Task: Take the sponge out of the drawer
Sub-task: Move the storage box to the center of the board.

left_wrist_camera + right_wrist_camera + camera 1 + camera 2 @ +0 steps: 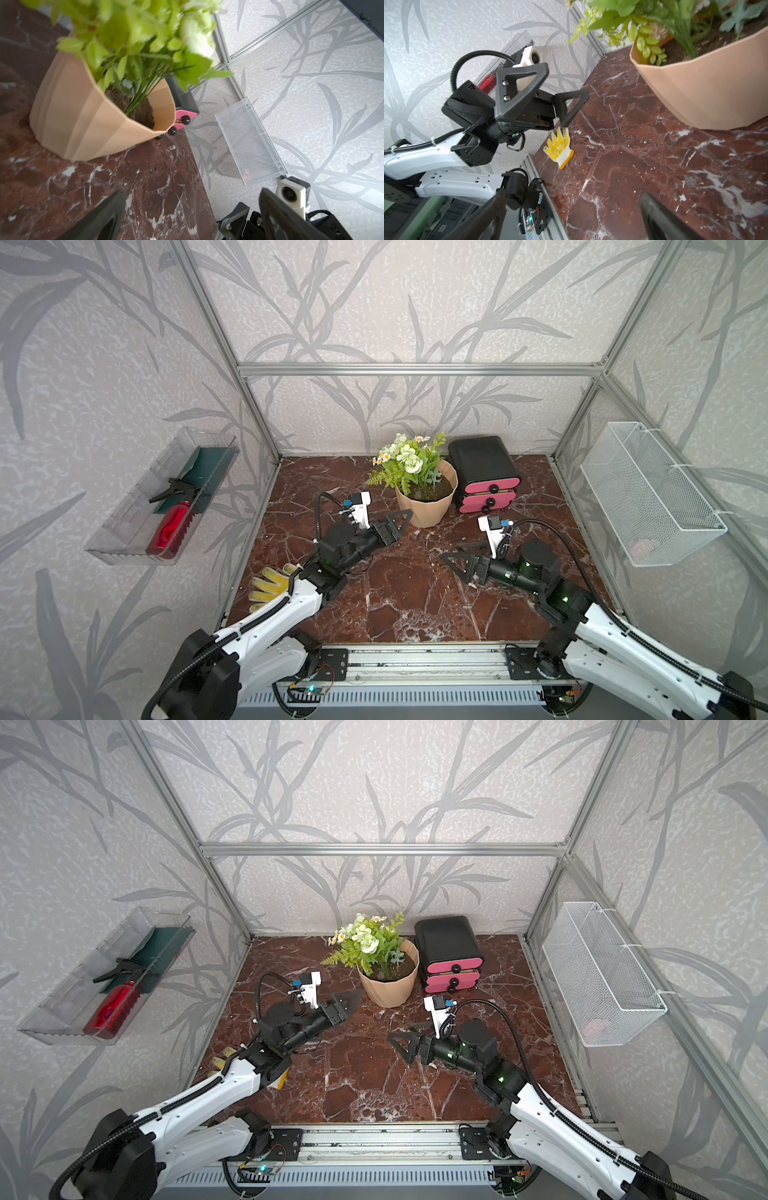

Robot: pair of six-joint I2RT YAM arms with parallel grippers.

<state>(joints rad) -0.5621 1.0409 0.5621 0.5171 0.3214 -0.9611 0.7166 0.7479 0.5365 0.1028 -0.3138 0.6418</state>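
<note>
**Asker:** The sponge: where was it?

**Me:** I could not see it. The black drawer unit [482,462] stood at the back of the tabletop, just beside the flower pot [428,508] on its right. Its pink drawer fronts [505,486] with their black knobs faced me. I could not tell whether any drawer was pulled out a little. A pale pink shape [643,548] lay in the bottom of the white wire basket [648,485] on the right wall, too blurred by the mesh to name.

**Asker:** And your fingers?

**Me:** Both pairs were spread wide and held nothing. My left gripper [397,522] hung well above the tabletop, near the pot's left side. My right gripper [459,556] was high over the middle of the surface, pointing left, with the drawers well apart behind it.

**Asker:** What was the surface like?

**Me:** It was dark red-brown marble [415,593] with white veins. A yellow work glove [270,587] lay flat at its left edge, partly under my left arm in both top views.

**Asker:** And the room?

**Me:** An aluminium frame [415,369] boxed it in. The walls were pale, textured wallpaper printed with grey leaves. On the left wall hung a clear plastic tray [124,539] with a red spray bottle [172,526] and a dark green sheet [208,466] inside.
</note>
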